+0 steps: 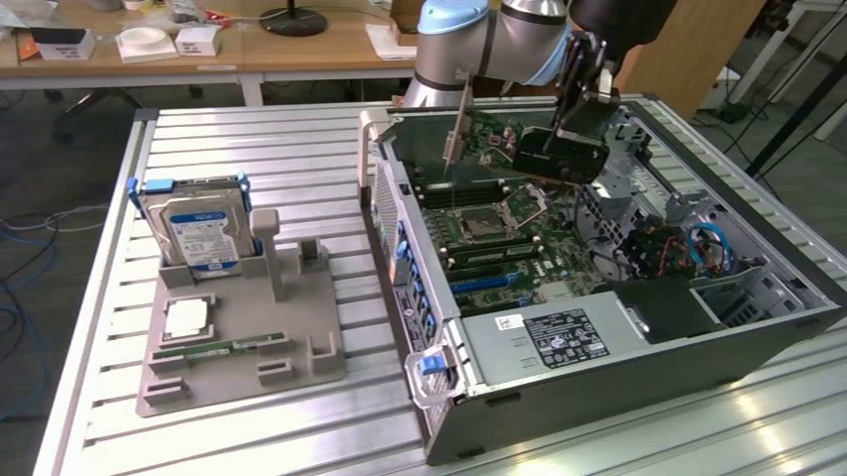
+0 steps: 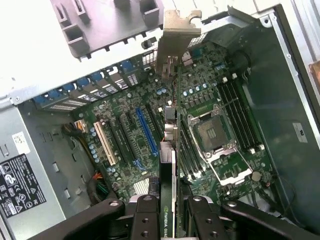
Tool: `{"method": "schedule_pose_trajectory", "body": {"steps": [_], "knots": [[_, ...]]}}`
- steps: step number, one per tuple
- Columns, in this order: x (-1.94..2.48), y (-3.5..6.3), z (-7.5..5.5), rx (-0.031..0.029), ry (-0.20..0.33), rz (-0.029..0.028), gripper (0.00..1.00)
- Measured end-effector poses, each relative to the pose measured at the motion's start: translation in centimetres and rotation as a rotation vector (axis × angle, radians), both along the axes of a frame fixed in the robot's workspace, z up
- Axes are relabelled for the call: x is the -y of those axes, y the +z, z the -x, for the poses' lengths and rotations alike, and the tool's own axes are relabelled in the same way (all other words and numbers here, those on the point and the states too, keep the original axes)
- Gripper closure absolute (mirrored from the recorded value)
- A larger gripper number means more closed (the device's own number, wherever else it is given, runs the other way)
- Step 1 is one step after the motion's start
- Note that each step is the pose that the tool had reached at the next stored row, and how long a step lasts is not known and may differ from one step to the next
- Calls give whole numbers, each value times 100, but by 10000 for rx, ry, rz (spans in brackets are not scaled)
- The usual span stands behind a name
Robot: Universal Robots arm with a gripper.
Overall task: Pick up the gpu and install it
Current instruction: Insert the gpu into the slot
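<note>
My gripper [image 2: 170, 212] is part-closed, clamped on the graphics card [image 2: 170, 165], which hangs edge-down over the motherboard [image 2: 125, 105] inside the open computer case [image 1: 596, 416]. To seat it well, I'd hold it upright and square above the blue slot [image 2: 146, 132] (bracket toward the rear wall). The case lies on a slatted metal table [image 1: 265, 149]; wooden desks [image 1: 317, 50] stand behind.

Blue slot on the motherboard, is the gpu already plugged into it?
No, the blue slot lies bare while the claw holds the gpu clear of it.
</note>
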State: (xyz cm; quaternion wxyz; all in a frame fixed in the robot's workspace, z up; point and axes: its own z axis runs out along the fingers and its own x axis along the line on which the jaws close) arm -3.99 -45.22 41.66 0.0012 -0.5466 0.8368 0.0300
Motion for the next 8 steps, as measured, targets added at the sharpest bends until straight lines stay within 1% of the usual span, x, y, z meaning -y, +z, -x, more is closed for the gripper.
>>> {"method": "schedule_pose_trajectory", "body": {"steps": [8], "knots": [[0,-2,-2,0,1034,-31,74]]}}
